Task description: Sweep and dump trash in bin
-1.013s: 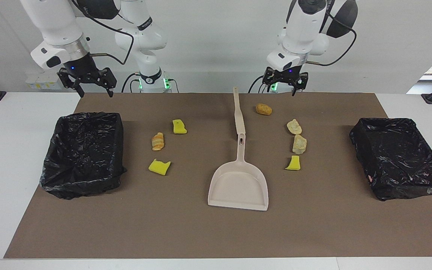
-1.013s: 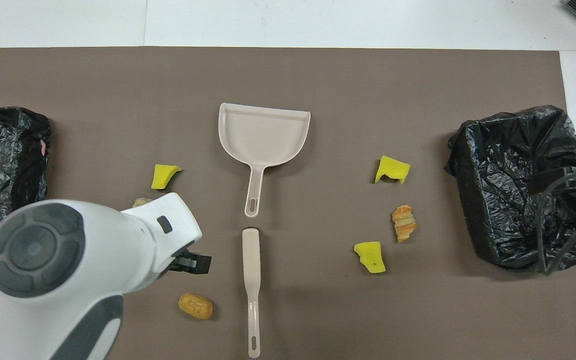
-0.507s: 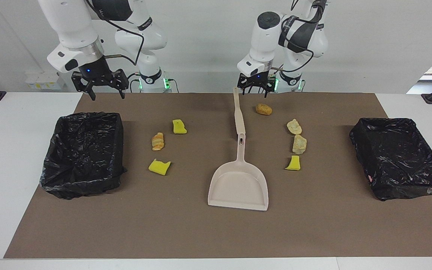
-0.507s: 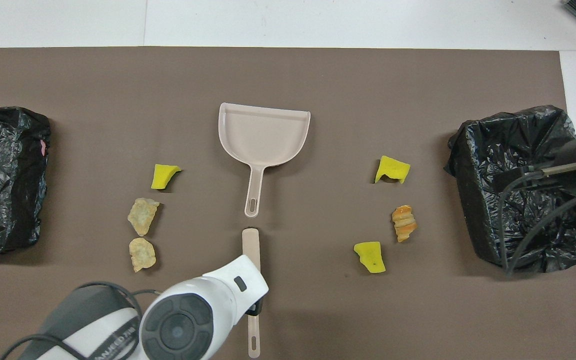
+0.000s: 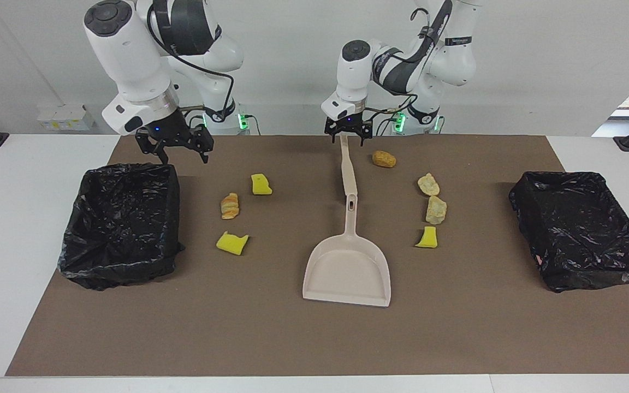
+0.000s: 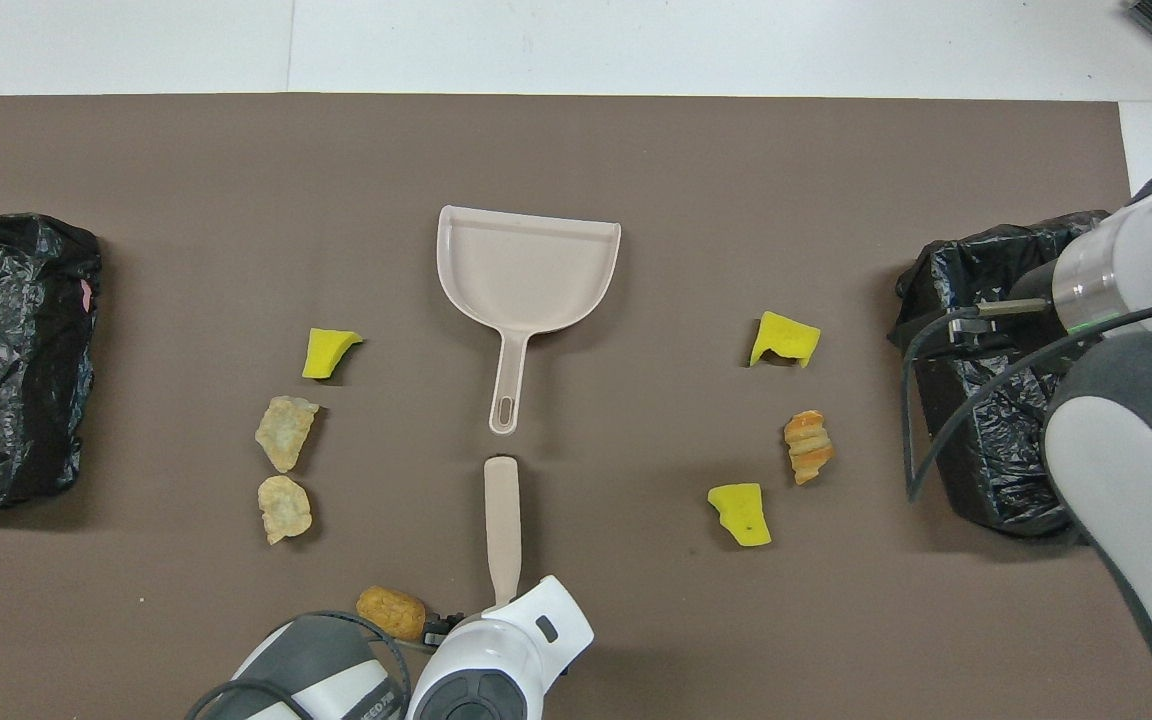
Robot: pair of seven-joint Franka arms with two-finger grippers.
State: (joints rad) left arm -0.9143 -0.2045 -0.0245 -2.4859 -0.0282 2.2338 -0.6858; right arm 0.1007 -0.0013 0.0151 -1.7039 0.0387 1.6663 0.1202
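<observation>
Yellow sponges (image 5: 262, 184): three; lumps (image 5: 384, 159): four.

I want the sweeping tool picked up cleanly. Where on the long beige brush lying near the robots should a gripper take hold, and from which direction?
Grip the long beige brush on its thin handle end, nearest the robots, coming straight down from above. It lies flat on the brown mat, the handle narrow enough for the fingers to straddle crosswise. The open left gripper hangs just over that end.

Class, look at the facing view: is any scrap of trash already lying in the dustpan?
No. The dustpan is bare inside, and all seven trash scraps lie on the brown mat around it.
</observation>
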